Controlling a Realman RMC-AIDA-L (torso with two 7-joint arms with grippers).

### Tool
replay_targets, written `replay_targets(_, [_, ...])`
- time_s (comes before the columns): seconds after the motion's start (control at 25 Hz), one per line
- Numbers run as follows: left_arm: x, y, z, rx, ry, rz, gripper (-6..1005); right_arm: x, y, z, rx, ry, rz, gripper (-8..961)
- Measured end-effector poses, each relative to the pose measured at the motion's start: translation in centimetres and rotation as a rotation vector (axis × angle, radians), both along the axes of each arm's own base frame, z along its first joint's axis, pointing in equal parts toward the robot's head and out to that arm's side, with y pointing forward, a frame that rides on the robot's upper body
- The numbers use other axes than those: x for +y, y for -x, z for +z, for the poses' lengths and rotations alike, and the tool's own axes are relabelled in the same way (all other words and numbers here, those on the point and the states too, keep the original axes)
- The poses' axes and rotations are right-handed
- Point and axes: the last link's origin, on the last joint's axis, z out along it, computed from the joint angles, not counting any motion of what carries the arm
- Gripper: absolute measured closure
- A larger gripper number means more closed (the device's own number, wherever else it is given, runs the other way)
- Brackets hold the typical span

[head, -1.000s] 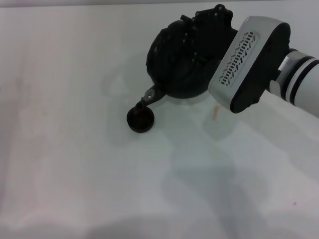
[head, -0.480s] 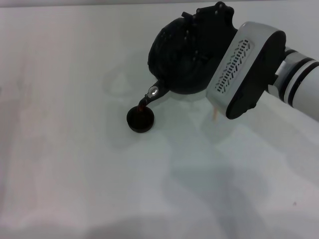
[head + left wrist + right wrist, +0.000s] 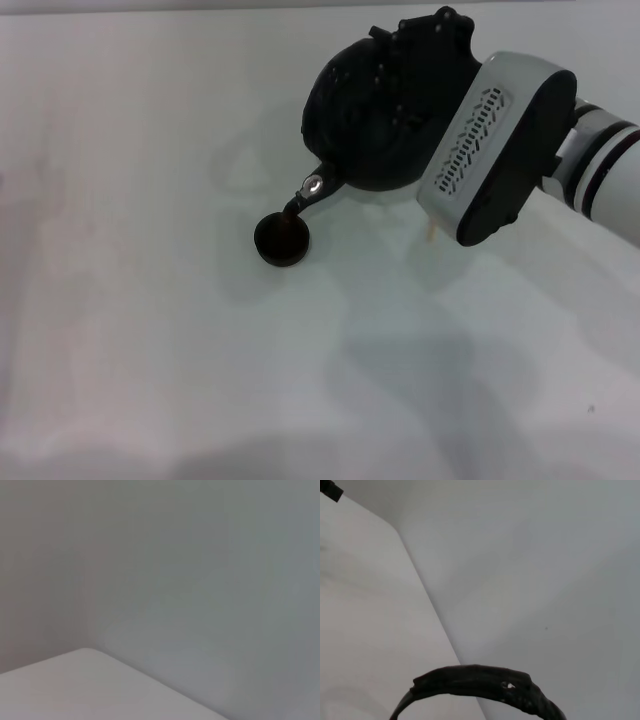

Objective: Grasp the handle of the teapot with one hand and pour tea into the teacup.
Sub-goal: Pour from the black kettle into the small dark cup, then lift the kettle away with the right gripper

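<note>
— Tea status?
— Pouring looks underway: the teapot (image 3: 375, 115), upper right of the head view, is tipped with its spout over the teacup (image 3: 281, 239) on the counter (image 3: 150, 330). Levelling it and setting it down remain.
— Hand?
— The right hand (image 3: 425, 45) is at the handle (image 3: 480, 682), closed on it.
</note>
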Motion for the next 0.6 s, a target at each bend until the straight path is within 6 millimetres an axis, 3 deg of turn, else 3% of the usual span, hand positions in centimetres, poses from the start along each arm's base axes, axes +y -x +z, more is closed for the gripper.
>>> replay_targets(0.6, [0.02, -0.1, -0.13, -0.004, 0.003, -0.003, 124, -0.43, 0.12, 0.16, 0.019, 0.001, -0.006, 844])
